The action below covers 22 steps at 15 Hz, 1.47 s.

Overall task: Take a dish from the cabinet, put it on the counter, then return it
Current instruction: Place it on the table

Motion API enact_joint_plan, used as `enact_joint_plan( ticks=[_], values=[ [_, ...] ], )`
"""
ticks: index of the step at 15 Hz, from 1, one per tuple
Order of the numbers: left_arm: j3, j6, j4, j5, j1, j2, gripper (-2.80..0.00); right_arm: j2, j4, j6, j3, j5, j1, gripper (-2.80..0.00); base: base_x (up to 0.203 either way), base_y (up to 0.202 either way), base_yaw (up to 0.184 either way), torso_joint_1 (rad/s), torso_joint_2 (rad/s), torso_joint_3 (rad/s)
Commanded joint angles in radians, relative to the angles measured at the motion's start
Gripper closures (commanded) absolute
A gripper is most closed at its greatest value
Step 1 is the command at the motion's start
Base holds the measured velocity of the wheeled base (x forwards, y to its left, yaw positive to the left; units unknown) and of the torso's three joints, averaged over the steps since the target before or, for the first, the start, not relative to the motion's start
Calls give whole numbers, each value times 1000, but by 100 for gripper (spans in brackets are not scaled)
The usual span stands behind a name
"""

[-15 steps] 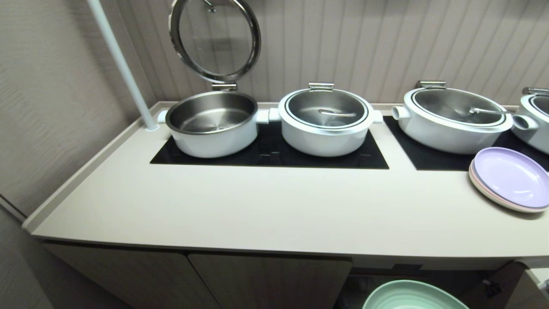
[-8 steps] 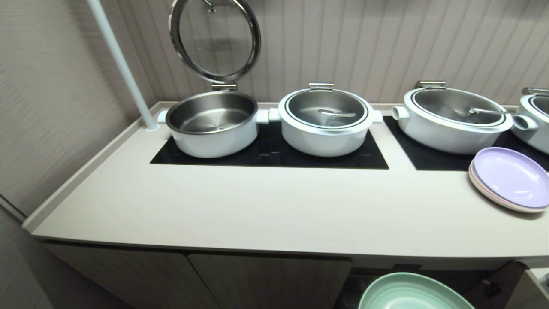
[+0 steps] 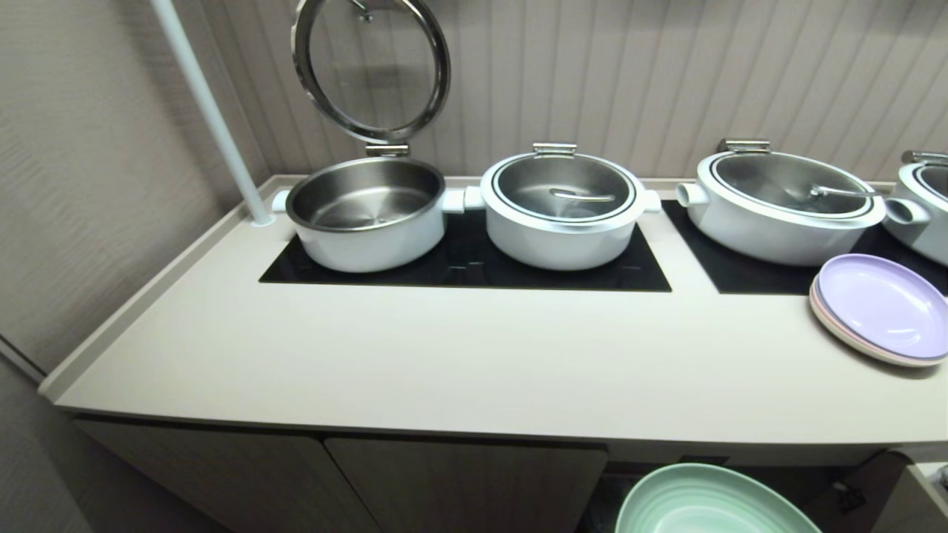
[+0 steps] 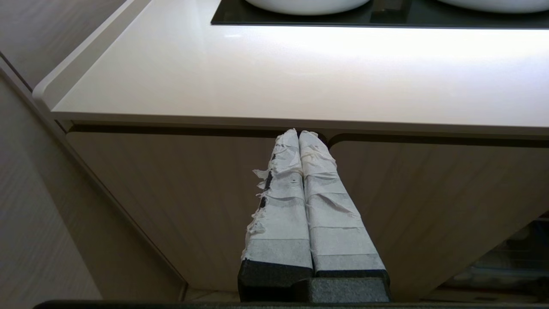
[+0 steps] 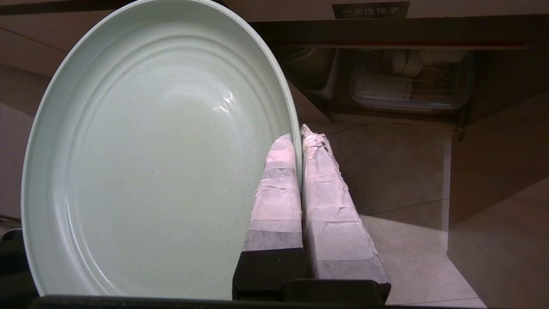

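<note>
The mint-green dish (image 5: 163, 154) fills much of the right wrist view, held by its rim. My right gripper (image 5: 300, 134) is shut on that rim, one taped finger on each side. In the head view the dish (image 3: 703, 503) shows at the bottom edge, below the counter (image 3: 474, 363) and in front of the open cabinet (image 3: 459, 481); the gripper itself is out of that view. The cabinet's dark inside (image 5: 403, 81) and black label (image 5: 371, 9) lie beyond the dish. My left gripper (image 4: 299, 134) is shut and empty, pointing at the closed cabinet doors (image 4: 171, 193) under the counter lip.
On the black cooktop (image 3: 466, 270) stand an open steel-lined pot (image 3: 366, 215) with raised lid and lidded white pots (image 3: 563, 211). A lilac plate stack (image 3: 881, 307) sits at the counter's right. A white pole (image 3: 215, 118) rises at the back left. Clear containers (image 5: 407, 86) sit inside the cabinet.
The dish has risen a little toward the counter edge in the head view, with more of it showing. Everything on the counter is unmoved.
</note>
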Motion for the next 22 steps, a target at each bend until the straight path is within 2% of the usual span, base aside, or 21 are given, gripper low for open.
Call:
enact_joint_plan(
  ticks=[1, 15, 22],
  values=[
    [0, 0, 0, 1, 0, 0, 0, 5, -3, 7, 0, 0, -1, 0, 0, 0, 0, 0, 0, 0],
    [0, 0, 0, 0, 0, 0, 0, 106, -29, 12, -67, 2, -13, 0, 0, 0, 0, 0, 0, 0],
    [0, 0, 0, 1, 0, 0, 0, 238, -16, 57, -207, 2, -13, 0, 0, 0, 0, 0, 0, 0]
  ],
)
